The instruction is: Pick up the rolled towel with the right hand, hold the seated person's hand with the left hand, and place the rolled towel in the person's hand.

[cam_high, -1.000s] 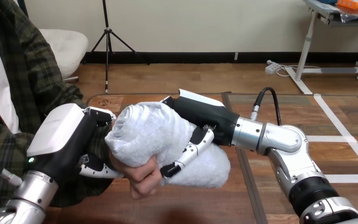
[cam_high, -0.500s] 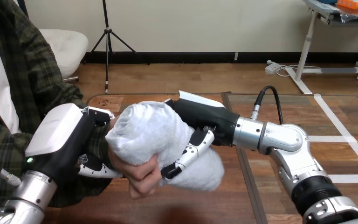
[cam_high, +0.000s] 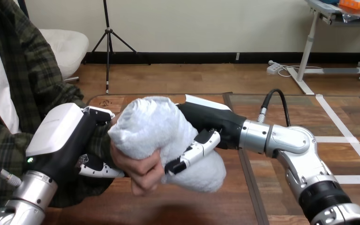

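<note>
Fingers of the right hand (cam_high: 206, 121) wrap the rolled towel (cam_high: 150, 124), its long axis running ten to four. The person's hand (cam_high: 139, 172) cups it from six o'clock. The left hand (cam_high: 65, 137) grips that hand from nine, fingers curled.

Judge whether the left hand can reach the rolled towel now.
Probably not: the left hand is curled round the person's wrist, while the person's hand and the right hand cover the rolled towel.

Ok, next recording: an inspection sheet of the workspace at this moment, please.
Surface: wooden table.
Job's things: white rolled towel, lying in the person's hand, above the table.
Clutter: nothing seen.
Robot hands: left robot hand curled round the person's wrist; right robot hand shut on the rolled towel.
Cables: nothing seen on the table.
Surroundings: person seated at the view's left.
</note>
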You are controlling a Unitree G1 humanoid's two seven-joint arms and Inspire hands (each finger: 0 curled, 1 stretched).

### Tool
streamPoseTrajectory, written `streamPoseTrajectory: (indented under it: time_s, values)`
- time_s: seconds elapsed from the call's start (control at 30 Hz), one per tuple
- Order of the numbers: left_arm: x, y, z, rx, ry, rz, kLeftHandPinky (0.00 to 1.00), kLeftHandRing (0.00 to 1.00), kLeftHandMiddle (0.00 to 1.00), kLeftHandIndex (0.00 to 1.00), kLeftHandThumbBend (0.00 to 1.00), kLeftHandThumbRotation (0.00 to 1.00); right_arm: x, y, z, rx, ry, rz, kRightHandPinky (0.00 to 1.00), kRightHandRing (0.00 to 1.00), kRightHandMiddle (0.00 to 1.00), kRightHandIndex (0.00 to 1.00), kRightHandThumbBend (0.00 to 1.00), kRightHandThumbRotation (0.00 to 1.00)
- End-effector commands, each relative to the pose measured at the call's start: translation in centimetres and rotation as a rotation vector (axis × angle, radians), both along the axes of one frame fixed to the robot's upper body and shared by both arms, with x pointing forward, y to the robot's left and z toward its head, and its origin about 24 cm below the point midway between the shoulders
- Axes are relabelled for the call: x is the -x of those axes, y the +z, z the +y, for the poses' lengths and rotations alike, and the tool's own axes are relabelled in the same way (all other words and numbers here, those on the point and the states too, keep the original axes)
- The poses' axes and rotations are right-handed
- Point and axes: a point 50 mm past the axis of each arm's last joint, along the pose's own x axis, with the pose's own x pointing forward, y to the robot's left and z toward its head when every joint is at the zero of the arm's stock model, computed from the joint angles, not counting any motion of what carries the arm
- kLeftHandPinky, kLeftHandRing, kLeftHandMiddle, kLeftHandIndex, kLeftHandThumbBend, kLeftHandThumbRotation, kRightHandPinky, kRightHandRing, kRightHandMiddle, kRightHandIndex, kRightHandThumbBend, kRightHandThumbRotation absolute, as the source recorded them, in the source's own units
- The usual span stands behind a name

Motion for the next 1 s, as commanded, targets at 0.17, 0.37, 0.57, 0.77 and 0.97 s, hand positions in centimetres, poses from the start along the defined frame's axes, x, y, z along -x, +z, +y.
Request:
streamPoseTrajectory:
  time_s: [0.17,0.37,0.57,0.77,0.97]
  values:
    - [-0.3,0.7,-1.9,0.08,-0.083,-0.045,0.22,0.27,0.35,0.35,0.92,0.0,-0.5,3.1,-0.5,-0.091,-0.04,-0.1,1.0,1.0,1.0,1.0,1.0,0.43]
    - [-0.3,0.6,-1.8,0.082,-0.085,-0.043,0.22,0.27,0.35,0.35,0.92,0.0,-0.6,3.4,-1.1,-0.115,-0.049,-0.095,1.0,1.0,1.0,1.0,1.0,0.43]
    - [-0.3,0.6,-1.8,0.081,-0.086,-0.043,0.22,0.27,0.35,0.35,0.92,0.0,-0.5,3.7,-1.8,-0.133,-0.062,-0.095,1.0,1.0,1.0,1.0,1.0,0.42]
    - [-0.3,0.6,-1.8,0.085,-0.088,-0.043,0.22,0.27,0.35,0.35,0.92,0.0,-0.4,3.9,-2.5,-0.139,-0.076,-0.102,1.0,1.0,1.0,1.0,1.0,0.42]
    - [-0.4,0.6,-1.8,0.081,-0.084,-0.038,0.22,0.27,0.35,0.36,0.92,0.0,-0.3,4.1,-3.2,-0.14,-0.098,-0.121,1.0,1.0,1.0,1.0,1.0,0.44]
